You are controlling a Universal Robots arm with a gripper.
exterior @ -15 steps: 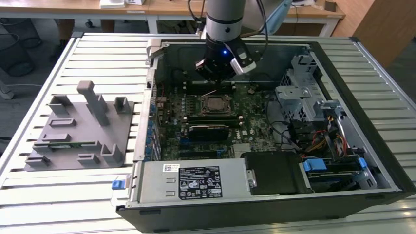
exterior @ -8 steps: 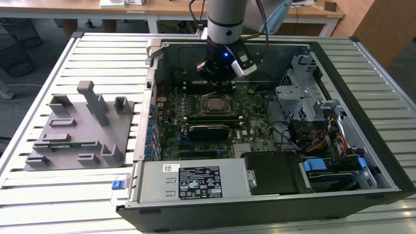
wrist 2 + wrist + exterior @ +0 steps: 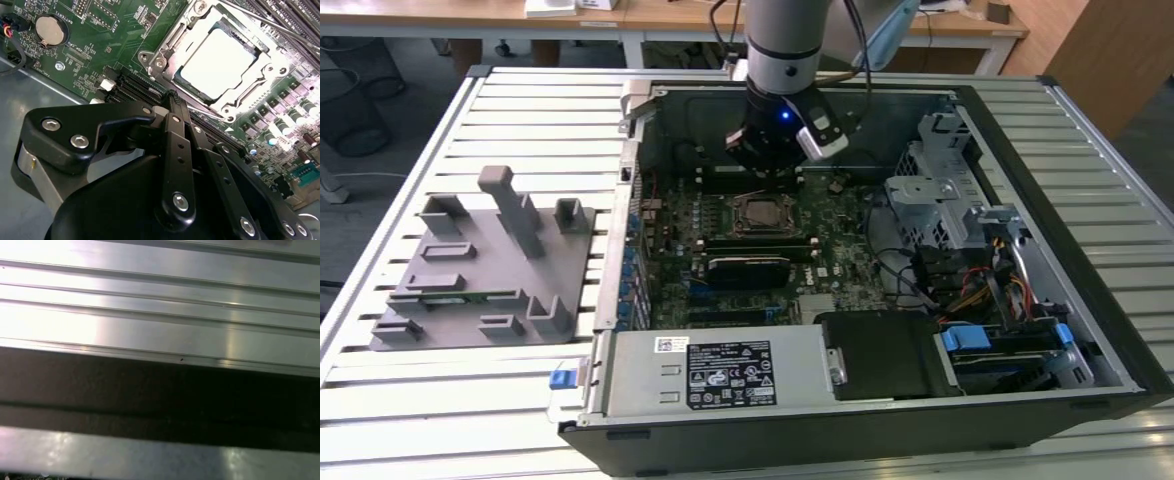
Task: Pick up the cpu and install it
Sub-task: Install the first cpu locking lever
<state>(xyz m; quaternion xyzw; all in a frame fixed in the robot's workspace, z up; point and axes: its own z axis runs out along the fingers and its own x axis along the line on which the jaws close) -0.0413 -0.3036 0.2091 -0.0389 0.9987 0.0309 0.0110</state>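
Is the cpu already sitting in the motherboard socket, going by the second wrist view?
Yes: the cpu, silver lid up, lies flat inside the socket frame on the motherboard, apart from the gripper.

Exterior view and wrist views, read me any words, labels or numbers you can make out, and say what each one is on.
None can be read.
White and black labels on the grey metal power supply box: print too small.
White lettering on the green motherboard in the second wrist view: too small and blurred.
Shiny silver square cpu in its socket: glare, no legible marking.
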